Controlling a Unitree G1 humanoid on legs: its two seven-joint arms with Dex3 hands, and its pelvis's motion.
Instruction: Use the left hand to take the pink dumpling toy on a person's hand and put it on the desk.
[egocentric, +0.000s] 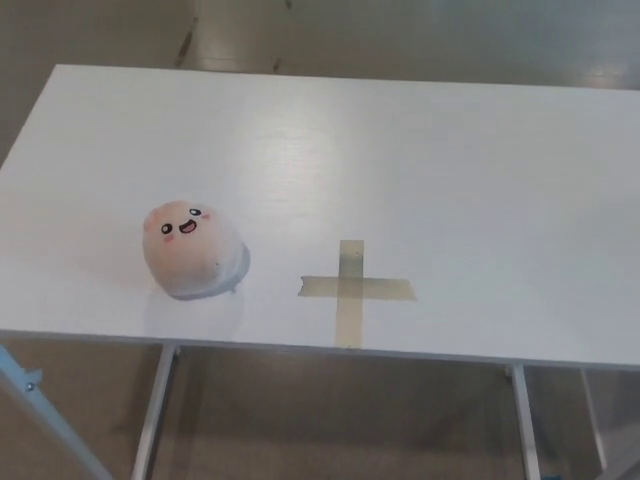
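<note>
The pink dumpling toy (192, 250) sat on the white desk (420, 160), near its front edge and left of a tape cross (353, 289); neither hand showed, though both were moving

A test lab: bare white desk (450, 150) marked with a tape cross (353, 289).

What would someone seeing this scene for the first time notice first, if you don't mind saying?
The pink dumpling toy, with its smiling face, sits alone on the white desk, near the front edge on the robot's left. Just to its right a cross of tan tape is stuck to the desktop. Neither robot hand nor any person is in view.
</note>
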